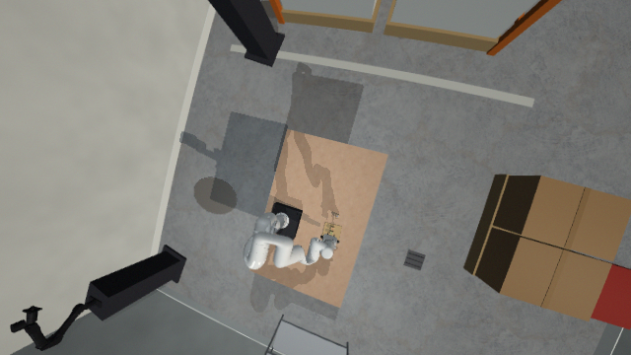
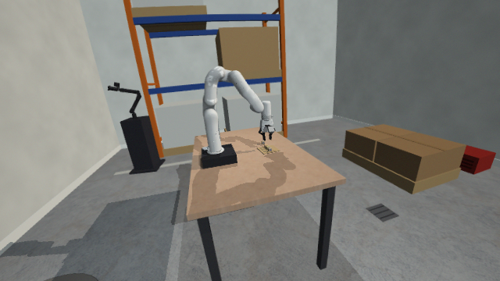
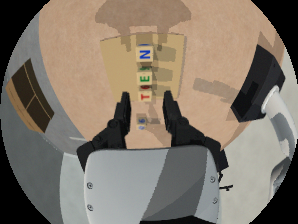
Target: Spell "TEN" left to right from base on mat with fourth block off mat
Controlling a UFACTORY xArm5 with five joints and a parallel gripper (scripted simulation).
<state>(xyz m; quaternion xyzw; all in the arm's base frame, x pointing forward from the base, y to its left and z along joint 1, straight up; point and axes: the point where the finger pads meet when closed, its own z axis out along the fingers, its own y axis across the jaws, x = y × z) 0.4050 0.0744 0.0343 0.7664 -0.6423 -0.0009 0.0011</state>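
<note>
The tan mat (image 3: 112, 60) (image 2: 275, 150) lies flat. On it stand the blue N block (image 3: 145, 54), the green E block (image 3: 144, 79) and the red T block (image 3: 145, 95), in a nearly straight row. Seen from the base side they run T, E, N from left to right. T is close to the mat's near edge in the wrist view; I cannot tell its exact overlap or the letters' exact turn. The fourth block (image 3: 142, 123), with blue marks, lies off the mat beyond T. My gripper (image 1: 329, 242) (image 2: 267, 138) (image 3: 146, 99) is partly open and empty, above the table.
The arm's black base (image 1: 292, 229) (image 2: 219, 157) (image 3: 257, 85) stands to the side of the mat on the wooden table (image 1: 340, 173) (image 2: 250, 176). Shadows of the gripper and blocks fall across the mat.
</note>
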